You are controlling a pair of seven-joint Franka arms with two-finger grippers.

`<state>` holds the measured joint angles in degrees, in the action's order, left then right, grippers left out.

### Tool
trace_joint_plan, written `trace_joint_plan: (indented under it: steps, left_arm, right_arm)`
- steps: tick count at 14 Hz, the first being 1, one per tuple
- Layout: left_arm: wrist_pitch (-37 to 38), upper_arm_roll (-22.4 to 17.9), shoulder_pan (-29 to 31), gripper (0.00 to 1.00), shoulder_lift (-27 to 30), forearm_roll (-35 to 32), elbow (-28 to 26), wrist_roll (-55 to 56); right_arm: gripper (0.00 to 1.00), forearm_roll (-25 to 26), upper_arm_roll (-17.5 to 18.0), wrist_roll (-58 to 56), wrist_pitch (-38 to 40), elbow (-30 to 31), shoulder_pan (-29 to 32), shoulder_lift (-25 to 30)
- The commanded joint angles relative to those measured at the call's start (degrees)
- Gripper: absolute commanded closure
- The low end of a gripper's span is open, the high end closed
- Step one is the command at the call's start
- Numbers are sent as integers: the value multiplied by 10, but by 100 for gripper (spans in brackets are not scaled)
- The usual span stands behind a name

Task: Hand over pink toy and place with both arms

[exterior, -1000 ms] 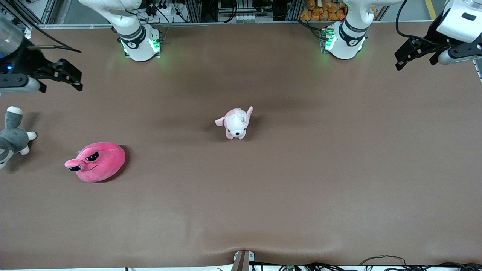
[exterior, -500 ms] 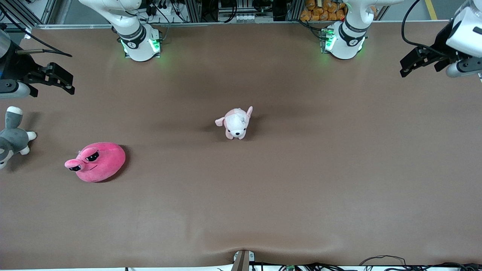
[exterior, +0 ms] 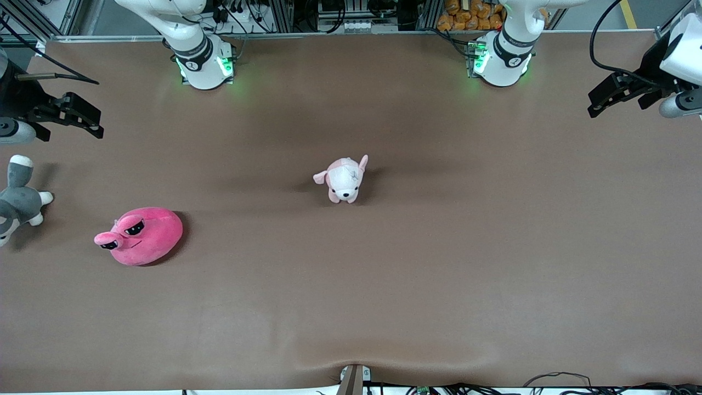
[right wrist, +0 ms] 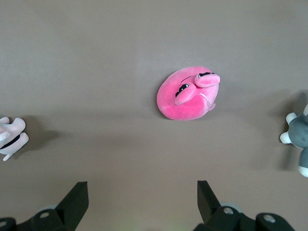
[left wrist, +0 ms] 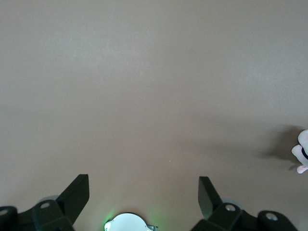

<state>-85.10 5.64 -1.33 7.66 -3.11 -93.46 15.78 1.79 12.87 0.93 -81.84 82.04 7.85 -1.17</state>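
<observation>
Pink round plush toy (exterior: 143, 235) lies on the brown table (exterior: 439, 247), toward the right arm's end and well apart from both grippers. It is nearer to the front camera than the pale pink puppy (exterior: 344, 180), which stands in the middle of the table. A gray and white plush (exterior: 19, 197) lies near it, right at that end.

Your right gripper (exterior: 98, 125) hangs over the table's edge at its own end, fingers spread wide and holding nothing. Your left gripper (exterior: 592, 104) hangs over its end the same way, spread wide with nothing between the fingers.

You cannot tell from this whether the toy waits to be picked up or has already been put down. Both fit. So keep both grippers high and away from the toys while the arms move.

The toy's snout (exterior: 104, 240) points toward the right arm's end and a little toward the front camera. Its long way runs along the table from end to end, tipped a bit. It looks soft, so I think any grip should go across its short way.
</observation>
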Motion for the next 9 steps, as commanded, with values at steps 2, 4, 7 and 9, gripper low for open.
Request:
trace_joint_plan:
  steps: [2, 4, 7, 9]
  left_arm:
    - [17, 3, 0, 0, -12, 6, 22, -8]
    - [17, -1, 3, 0, -12, 6, 21, -11]
    - [17, -1, 2, 0, -12, 6, 20, -11]
    - [18, -2, 4, 0, -12, 6, 20, -15]
  right_arm:
    - [0, -4, 6, -7, 9, -14, 8, -6]
    - [0, -4, 6, -7, 9, -14, 9, -6]
    - [0, -4, 6, -6, 10, -13, 9, -6]
    - [0, -4, 6, -5, 10, -14, 8, -6]
